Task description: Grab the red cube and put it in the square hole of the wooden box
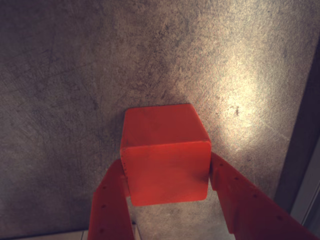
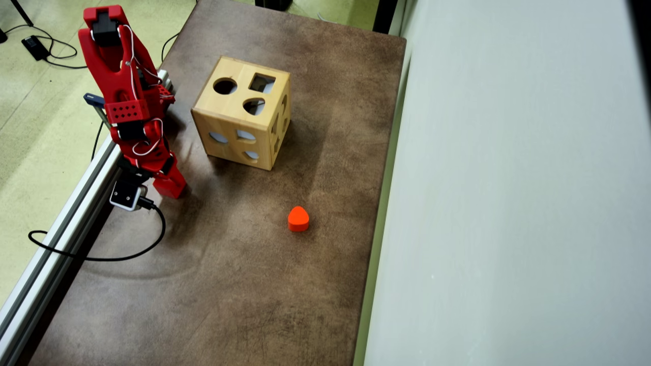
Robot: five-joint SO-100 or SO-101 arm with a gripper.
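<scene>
Fingers [image 1: 112, 200] clamp the red cube [image 1: 167, 170] between them.

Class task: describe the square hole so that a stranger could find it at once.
On the brown table stands the wooden box. Its top face carries three openings; the square hole is the straight-sided one nearest the far right corner, unlike the round and heart-like ones.

Red arm [image 2: 122, 86] is bent down low near the table's left edge in the overhead view, gripper [image 1: 167, 175] clamped on the cube [image 1: 165, 155].
</scene>
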